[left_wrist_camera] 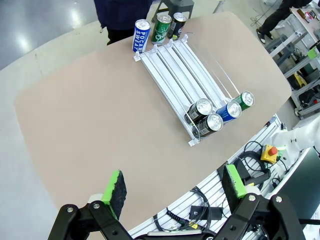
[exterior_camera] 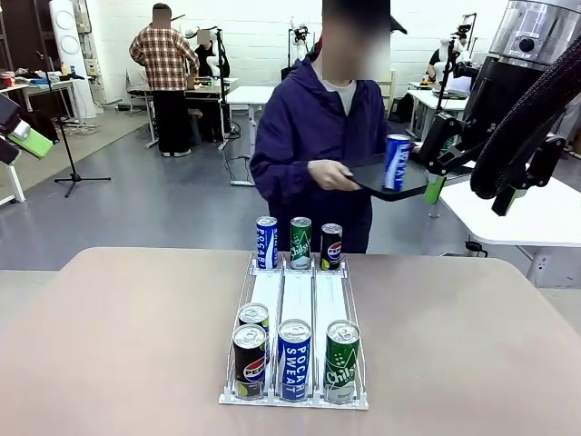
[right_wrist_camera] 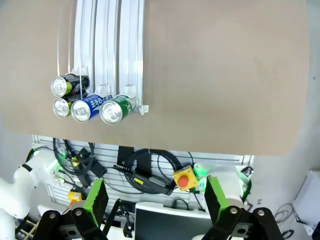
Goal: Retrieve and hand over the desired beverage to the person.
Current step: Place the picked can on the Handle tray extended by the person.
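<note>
Beyond the tan bench (exterior_camera: 109, 336), the person (exterior_camera: 313, 136) is standing at its far edge in a grey-floored lab, holding a black tray (exterior_camera: 386, 177) carrying a blue can (exterior_camera: 397, 162). On the bench, a white rack (exterior_camera: 295, 300) is holding drink cans at both ends. Both the left gripper (left_wrist_camera: 172, 187) and the right gripper (right_wrist_camera: 155, 200) are hovering above with jaws spread wide, gripping nothing

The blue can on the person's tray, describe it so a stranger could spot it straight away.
Look beyond the table's far edge to the person in the dark jacket, who holds a black tray. The blue can stands upright on it, the only blue can there.
</note>
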You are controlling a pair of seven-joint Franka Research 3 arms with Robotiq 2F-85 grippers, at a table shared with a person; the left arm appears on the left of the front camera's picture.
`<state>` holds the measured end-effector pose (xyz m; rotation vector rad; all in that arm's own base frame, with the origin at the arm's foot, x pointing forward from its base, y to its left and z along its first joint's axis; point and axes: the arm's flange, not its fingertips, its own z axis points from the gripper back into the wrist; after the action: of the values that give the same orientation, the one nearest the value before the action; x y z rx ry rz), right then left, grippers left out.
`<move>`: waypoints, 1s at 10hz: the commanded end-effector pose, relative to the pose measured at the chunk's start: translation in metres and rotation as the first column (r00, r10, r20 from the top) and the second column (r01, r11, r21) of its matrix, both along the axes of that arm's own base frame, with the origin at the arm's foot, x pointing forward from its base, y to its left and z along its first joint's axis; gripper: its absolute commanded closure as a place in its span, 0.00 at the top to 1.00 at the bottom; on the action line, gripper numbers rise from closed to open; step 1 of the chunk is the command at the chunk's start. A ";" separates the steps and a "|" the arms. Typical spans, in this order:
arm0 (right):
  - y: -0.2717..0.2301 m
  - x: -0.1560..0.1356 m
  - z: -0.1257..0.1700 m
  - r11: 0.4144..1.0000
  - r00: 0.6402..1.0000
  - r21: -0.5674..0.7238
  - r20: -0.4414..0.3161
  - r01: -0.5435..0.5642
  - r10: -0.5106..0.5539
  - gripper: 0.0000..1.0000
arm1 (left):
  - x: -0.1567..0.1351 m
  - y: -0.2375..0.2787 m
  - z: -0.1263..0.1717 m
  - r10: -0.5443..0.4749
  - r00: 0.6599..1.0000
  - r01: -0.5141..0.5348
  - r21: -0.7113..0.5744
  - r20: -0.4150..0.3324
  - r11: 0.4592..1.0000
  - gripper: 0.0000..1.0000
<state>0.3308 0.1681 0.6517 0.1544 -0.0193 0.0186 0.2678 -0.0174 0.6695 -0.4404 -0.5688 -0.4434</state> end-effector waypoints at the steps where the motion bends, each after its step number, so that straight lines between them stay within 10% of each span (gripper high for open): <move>1: -0.001 -0.001 0.000 1.000 1.000 0.002 0.001 0.000 0.000 1.00 | 0.000 0.002 -0.001 -0.010 1.000 0.010 0.008 0.002 1.000 1.00; 7: 0.000 0.000 0.000 1.000 1.000 0.000 0.000 0.000 0.000 1.00 | 0.000 0.002 -0.001 -0.010 1.000 0.010 0.008 0.002 1.000 1.00; 10: -0.107 -0.046 0.047 0.958 0.974 0.216 0.167 -0.191 0.156 1.00 | 0.000 0.002 -0.001 -0.010 1.000 0.010 0.008 0.002 1.000 1.00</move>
<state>0.3008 0.1080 0.6927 0.2408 -0.1370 0.1158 0.2679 -0.0172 0.6694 -0.4405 -0.5687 -0.4429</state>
